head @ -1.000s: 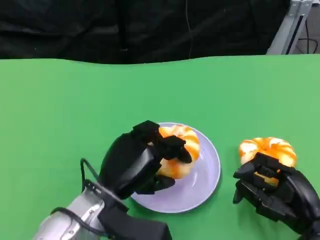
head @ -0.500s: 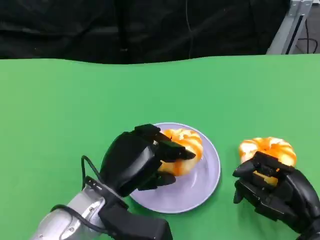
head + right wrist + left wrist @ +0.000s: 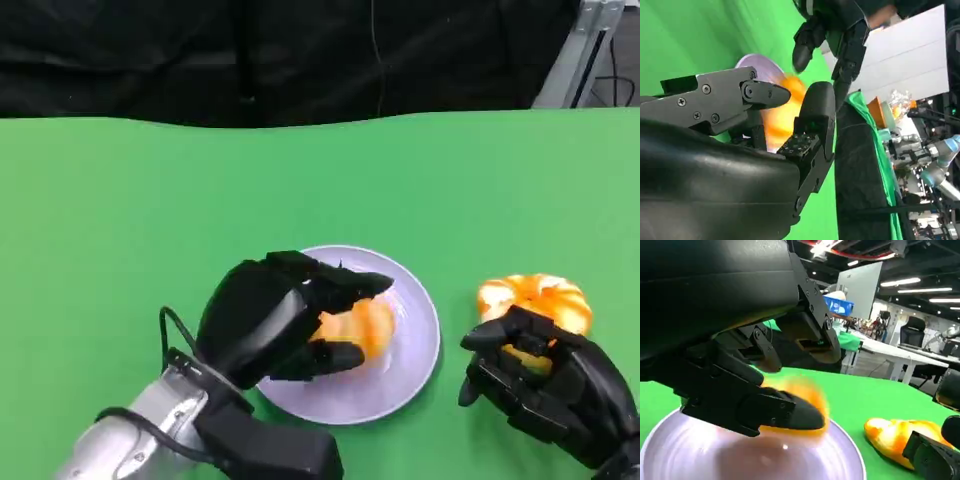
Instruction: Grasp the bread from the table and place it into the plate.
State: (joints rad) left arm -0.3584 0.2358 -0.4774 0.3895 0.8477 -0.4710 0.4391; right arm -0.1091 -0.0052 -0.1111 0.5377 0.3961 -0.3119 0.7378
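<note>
1. Surface: a green table (image 3: 150,200) runs the full width of the head view; a black backdrop (image 3: 250,55) hangs behind its far edge; a pale metal frame (image 3: 580,50) stands at 1 o'clock; the left wrist view shows an open room behind, with white tables, ceiling strip lights and office chairs.
2. Count: one lavender plate (image 3: 410,365); two orange-and-white striped bread pieces; two black hands.
3. Plate position: at about 6 o'clock from the table's middle, near the front edge.
4. First bread (image 3: 362,327): inside the plate, on its left half, blurred in both wrist views, partly covered by the left hand.
5. Second bread (image 3: 535,300): on the bare table at 3 o'clock from the plate, apart from its rim.
6. Left hand (image 3: 275,320): over the plate's left side; fingers spread apart above and beside the first bread; thumb low beside it; whether any finger touches the bread cannot be told; no grip evident.
7. Right hand (image 3: 540,385): at 6 o'clock from the second bread; fingers curled around its near side; firm hold or mere contact cannot be told.
</note>
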